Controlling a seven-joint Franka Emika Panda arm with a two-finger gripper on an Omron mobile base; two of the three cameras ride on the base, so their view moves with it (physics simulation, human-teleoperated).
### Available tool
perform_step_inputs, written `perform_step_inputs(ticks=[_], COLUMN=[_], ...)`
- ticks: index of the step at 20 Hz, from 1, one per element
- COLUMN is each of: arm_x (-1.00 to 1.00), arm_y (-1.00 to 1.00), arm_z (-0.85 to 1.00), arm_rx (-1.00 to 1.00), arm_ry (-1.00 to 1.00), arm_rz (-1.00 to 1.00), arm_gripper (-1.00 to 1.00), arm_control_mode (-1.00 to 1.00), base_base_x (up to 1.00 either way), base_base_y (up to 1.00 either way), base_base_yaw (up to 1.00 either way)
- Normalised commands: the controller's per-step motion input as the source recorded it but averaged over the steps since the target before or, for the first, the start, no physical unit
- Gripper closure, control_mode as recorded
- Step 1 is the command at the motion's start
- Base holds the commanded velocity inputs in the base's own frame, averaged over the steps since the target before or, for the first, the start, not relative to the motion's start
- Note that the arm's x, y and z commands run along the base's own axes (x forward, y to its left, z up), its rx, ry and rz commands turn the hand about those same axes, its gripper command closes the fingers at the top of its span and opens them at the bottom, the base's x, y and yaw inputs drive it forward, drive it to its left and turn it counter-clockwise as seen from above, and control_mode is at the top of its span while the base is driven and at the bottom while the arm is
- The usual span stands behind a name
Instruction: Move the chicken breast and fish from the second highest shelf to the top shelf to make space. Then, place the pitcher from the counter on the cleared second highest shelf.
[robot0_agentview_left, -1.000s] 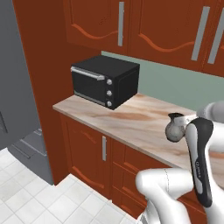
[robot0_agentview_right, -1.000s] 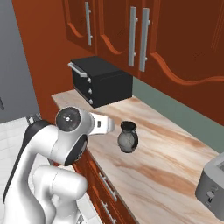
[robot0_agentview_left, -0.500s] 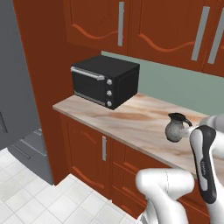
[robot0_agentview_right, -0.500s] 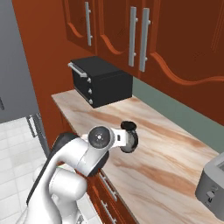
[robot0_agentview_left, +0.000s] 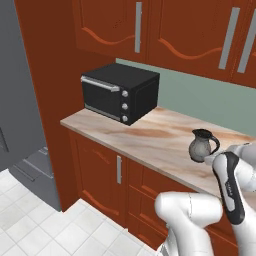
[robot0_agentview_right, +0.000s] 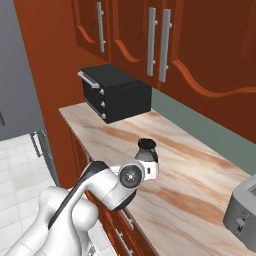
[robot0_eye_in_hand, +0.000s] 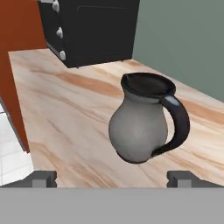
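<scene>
The grey pitcher (robot0_eye_in_hand: 139, 127) stands upright on the beige marbled counter (robot0_eye_in_hand: 65, 113), its handle to the right in the hand view. My gripper (robot0_eye_in_hand: 113, 179) is open wide just in front of it, higher than its base, and nothing is between the fingertips (robot0_eye_in_hand: 43, 178). From the right base view the pitcher (robot0_agentview_right: 147, 150) sits right behind my white hand, near the counter's (robot0_agentview_right: 190, 180) front edge. The left base view has the pitcher (robot0_agentview_left: 202, 145) to the right of the oven. The chicken breast, fish and both shelves are out of view.
A black toaster oven (robot0_agentview_left: 120, 92) stands at the counter's left end against the wall. A grey toaster (robot0_agentview_right: 242, 212) sits at the far right. Wooden cabinets (robot0_agentview_left: 150, 25) hang above. The grey fridge side (robot0_agentview_left: 20, 100) is at the left.
My arm has swung down and forward from the left, bringing the hand low in front of the pitcher. The pitcher has not moved and the jaws have stayed open.
</scene>
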Motion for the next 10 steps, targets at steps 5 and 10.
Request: perform_step_inputs(ticks=[5,10], arm_x=[0.2,0.15], arm_y=[-0.52,-0.55], arm_z=[0.0,0.0], arm_rx=[0.0,-0.02], arm_ry=[0.0,0.0], arm_rz=[0.12,0.15], arm_gripper=[-1.0,-1.0], arm_control_mode=[-1.0,-1.0], base_base_x=[0.0,0.0], base_base_y=[0.0,0.0], base_base_yaw=[0.0,0.0])
